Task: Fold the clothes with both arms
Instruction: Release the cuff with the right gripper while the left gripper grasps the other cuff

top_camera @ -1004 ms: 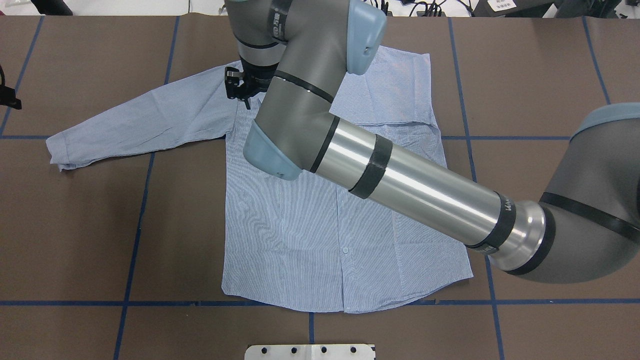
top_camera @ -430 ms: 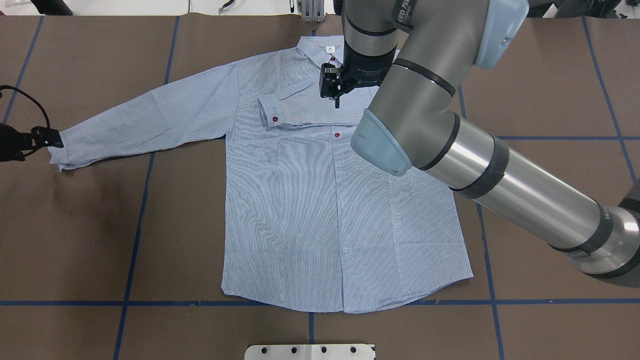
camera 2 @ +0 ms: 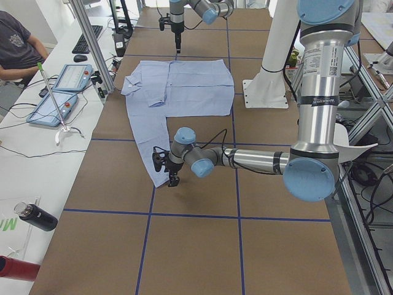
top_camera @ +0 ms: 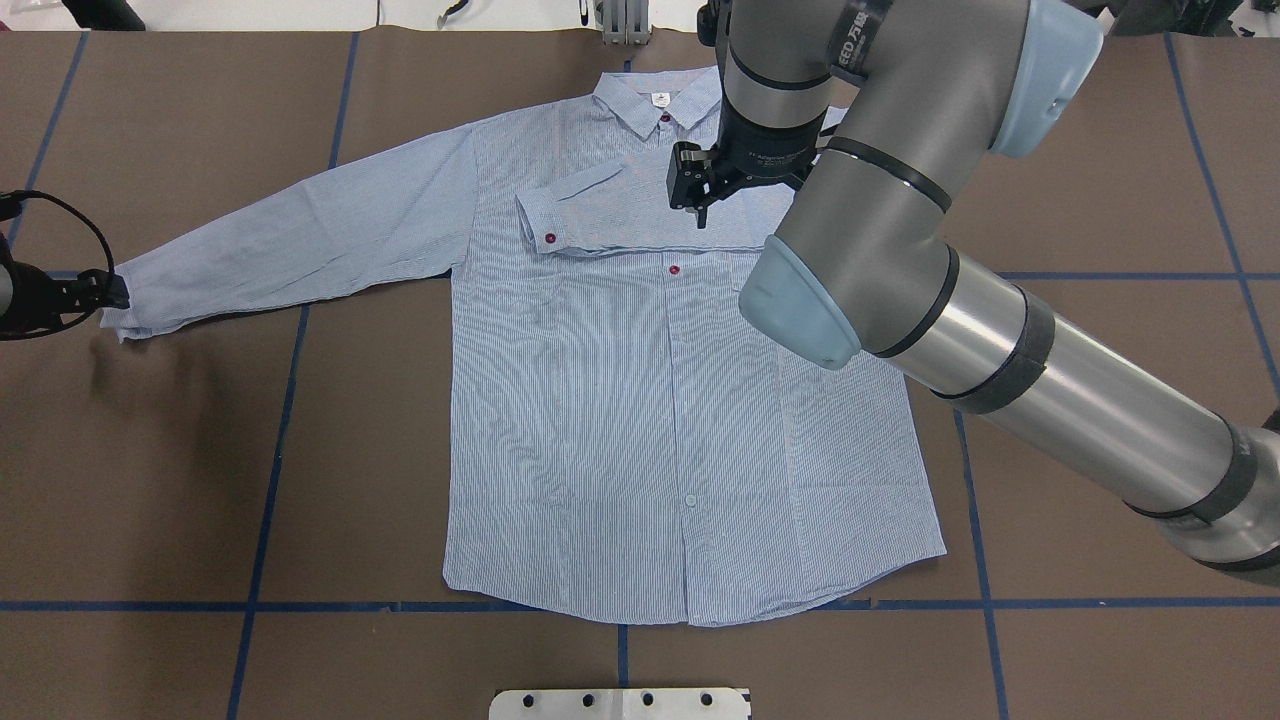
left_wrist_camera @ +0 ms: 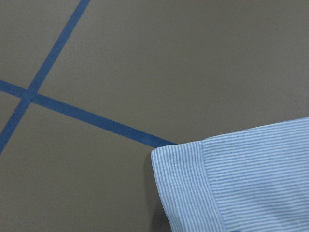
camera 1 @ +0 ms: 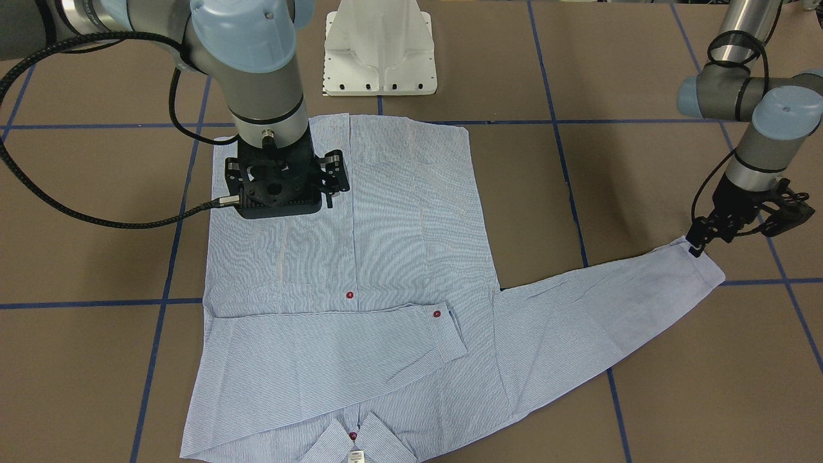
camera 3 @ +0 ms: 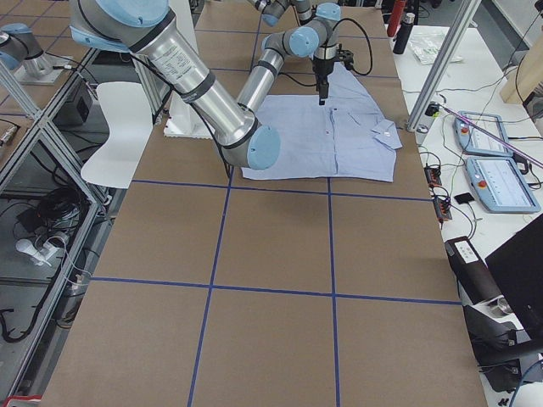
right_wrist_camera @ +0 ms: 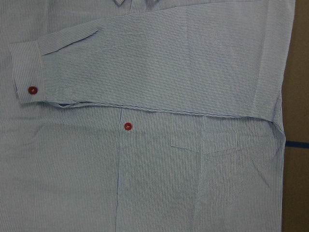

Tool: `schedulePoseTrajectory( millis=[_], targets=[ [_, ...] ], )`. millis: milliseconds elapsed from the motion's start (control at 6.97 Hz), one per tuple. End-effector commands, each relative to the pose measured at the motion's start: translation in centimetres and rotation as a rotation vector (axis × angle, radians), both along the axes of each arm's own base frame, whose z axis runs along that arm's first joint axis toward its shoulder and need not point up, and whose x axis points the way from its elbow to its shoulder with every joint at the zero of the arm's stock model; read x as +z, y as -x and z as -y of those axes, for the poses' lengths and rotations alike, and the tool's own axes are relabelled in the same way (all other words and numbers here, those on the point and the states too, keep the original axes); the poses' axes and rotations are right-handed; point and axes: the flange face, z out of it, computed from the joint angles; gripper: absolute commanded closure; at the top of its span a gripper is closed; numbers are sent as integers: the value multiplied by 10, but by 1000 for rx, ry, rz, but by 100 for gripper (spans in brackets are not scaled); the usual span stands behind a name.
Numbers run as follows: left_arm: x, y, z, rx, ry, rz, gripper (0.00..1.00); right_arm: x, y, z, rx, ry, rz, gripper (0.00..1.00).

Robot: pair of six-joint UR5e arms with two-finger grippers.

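As your right arm [top_camera: 1000, 330] hangs above the shirt's [top_camera: 600, 450] folded sleeve [top_camera: 620, 215], left arm [camera 1: 752, 157] meets the next cuff [camera 1: 701, 265] to fold; jaws' states unclear.

The shirt [top_camera: 600, 420] lies flat on the table [top_camera: 200, 480], front up. Below the jaws of the right gripper [top_camera: 700, 205] is the folded sleeve [top_camera: 620, 215], laid across the chest. Its end [top_camera: 540, 225] points away from the jaws toward the left arm's side. The collar [top_camera: 655, 100] lies beyond the jaws and the hem [top_camera: 650, 610] lies back toward the robot. The outstretched sleeve [camera 1: 598, 315] runs sideways, and its cuff [camera 1: 701, 267] sits right at the jaws of the left gripper [camera 1: 697, 245]. A tape line [left_wrist_camera: 87, 116] meets the cuff's corner there.
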Motion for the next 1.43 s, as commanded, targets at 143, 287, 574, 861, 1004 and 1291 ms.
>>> schedulePoseTrajectory(
  millis=[143,287,574,861,1004,1291],
  targets=[
    [-1,-19,-2,18,-14,18,25,3,2,0,2,0,-8,0],
    [-1,-21,-3,22,-15,19,26,3,3,-1,1,-1,-9,0],
    [-1,-22,-4,23,-15,17,35,3,3,-1,0,-2,-10,0],
    [-3,-22,-4,23,-16,16,54,4,4,-1,0,-1,-11,0],
    [-3,-22,-4,23,-16,16,69,4,4,-1,0,-1,-11,0],
    [-7,-24,-3,24,-21,10,100,7,3,0,1,2,-14,0]
  ],
)
